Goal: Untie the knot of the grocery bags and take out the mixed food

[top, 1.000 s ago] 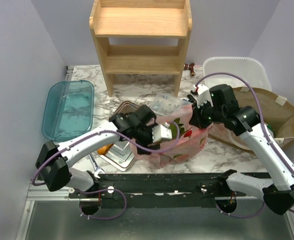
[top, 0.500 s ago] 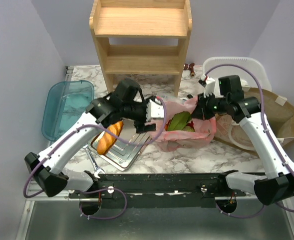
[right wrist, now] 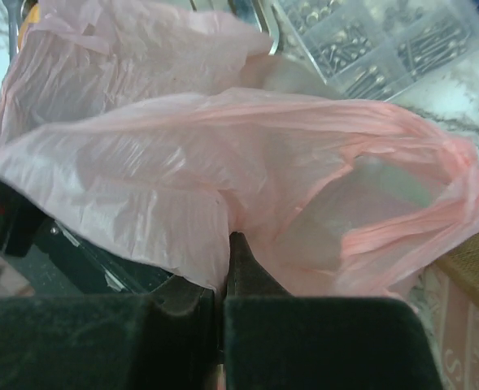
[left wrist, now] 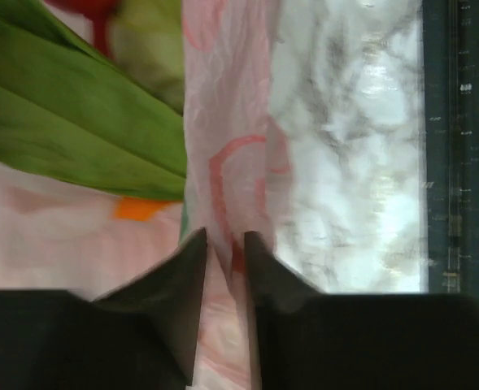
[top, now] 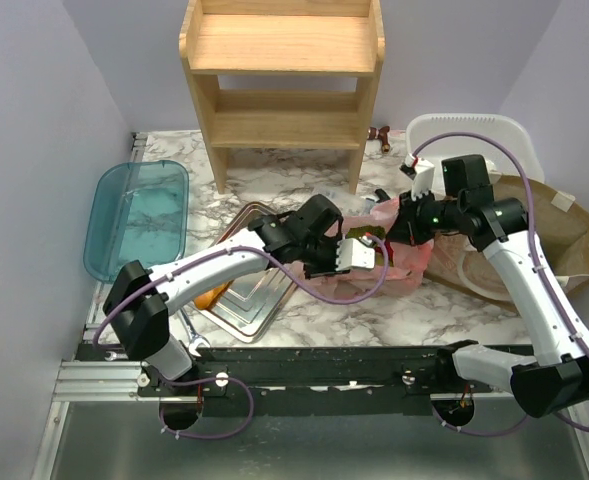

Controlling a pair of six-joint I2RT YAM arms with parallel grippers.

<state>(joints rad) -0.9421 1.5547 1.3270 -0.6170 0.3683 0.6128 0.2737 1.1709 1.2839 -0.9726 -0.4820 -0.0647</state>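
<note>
The pink grocery bag (top: 406, 264) lies open on the marble between both grippers; no tied knot shows. My left gripper (top: 370, 257) is shut on the bag's near rim; in the left wrist view (left wrist: 223, 237) the pink film (left wrist: 231, 122) runs between its fingers. Inside lie green leaves (left wrist: 60, 122), something red (left wrist: 84, 6), a pale-green thing (left wrist: 154, 41) and an orange patch (left wrist: 137, 210). My right gripper (top: 395, 231) is shut on the bag's far right rim; in the right wrist view (right wrist: 227, 240) it pinches the film (right wrist: 141, 162) beside a handle loop (right wrist: 434, 211).
A steel tray (top: 264, 300) with a golden bread loaf (top: 208, 298) lies left of the bag. A clear screw box (right wrist: 377, 41) sits behind it. A teal lid (top: 139, 215) is far left. A wooden shelf (top: 284, 90) stands behind. A white bin (top: 474, 140) and brown paper bag (top: 544, 225) are right.
My left gripper has swung right, and now pinches the bag's near rim. The bag has sagged lower. My right gripper has barely moved.
</note>
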